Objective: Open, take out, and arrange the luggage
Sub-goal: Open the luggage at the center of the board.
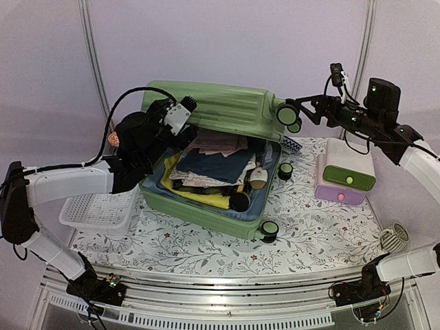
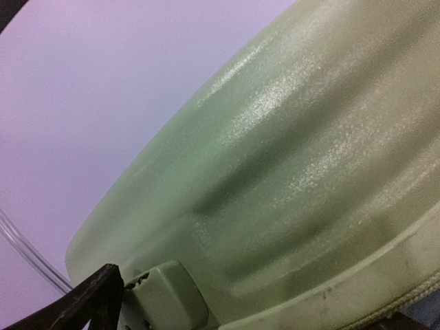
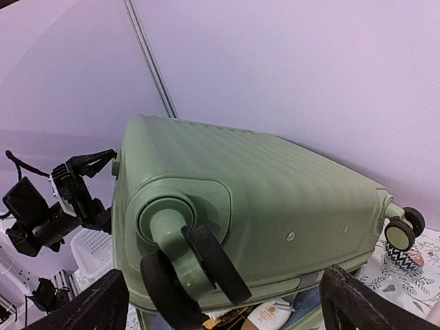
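Observation:
The light-green ribbed luggage point(image 1: 213, 106) lies open on the table, its lid raised and standing at the back. The base point(image 1: 199, 212) holds folded clothes point(image 1: 213, 165) and a white bottle point(image 1: 258, 179). My left gripper point(image 1: 180, 113) is at the lid's left edge. In the left wrist view the lid's shell point(image 2: 295, 137) fills the right and lower part of the frame and one dark finger point(image 2: 96, 299) shows at the lower left. My right gripper point(image 1: 302, 110) is open, its fingers point(image 3: 89, 309) wide apart on either side of the lid's black wheel point(image 3: 206, 268) without touching it.
A white perforated basket point(image 1: 103, 210) stands left of the suitcase under my left arm. A white-green-purple box point(image 1: 346, 175) stands to the right. A small round white object point(image 1: 394, 237) lies near the right edge. A patterned cup point(image 1: 292, 144) sits behind the suitcase.

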Action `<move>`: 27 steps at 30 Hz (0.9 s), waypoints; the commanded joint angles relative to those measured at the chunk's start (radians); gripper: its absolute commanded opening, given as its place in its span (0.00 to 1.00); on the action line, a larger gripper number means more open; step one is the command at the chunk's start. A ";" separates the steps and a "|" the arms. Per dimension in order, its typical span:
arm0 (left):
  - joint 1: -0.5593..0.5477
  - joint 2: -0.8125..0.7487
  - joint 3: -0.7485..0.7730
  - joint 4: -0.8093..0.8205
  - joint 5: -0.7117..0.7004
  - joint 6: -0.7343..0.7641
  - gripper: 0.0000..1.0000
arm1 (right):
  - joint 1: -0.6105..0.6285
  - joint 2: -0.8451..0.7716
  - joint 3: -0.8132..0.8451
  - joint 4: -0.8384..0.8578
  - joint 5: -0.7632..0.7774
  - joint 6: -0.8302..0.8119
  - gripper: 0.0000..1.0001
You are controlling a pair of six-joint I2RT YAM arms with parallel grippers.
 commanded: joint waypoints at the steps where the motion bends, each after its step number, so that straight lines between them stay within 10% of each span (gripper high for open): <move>1: 0.003 -0.018 0.015 0.028 0.004 -0.048 0.98 | -0.005 -0.085 -0.048 0.033 0.042 -0.067 0.99; 11: 0.002 -0.034 0.008 0.016 0.005 -0.066 0.98 | -0.005 -0.245 -0.256 0.045 0.199 -0.100 0.99; 27: 0.002 -0.029 0.029 -0.019 0.025 -0.151 0.98 | -0.004 -0.383 -0.758 0.516 0.249 -0.179 0.99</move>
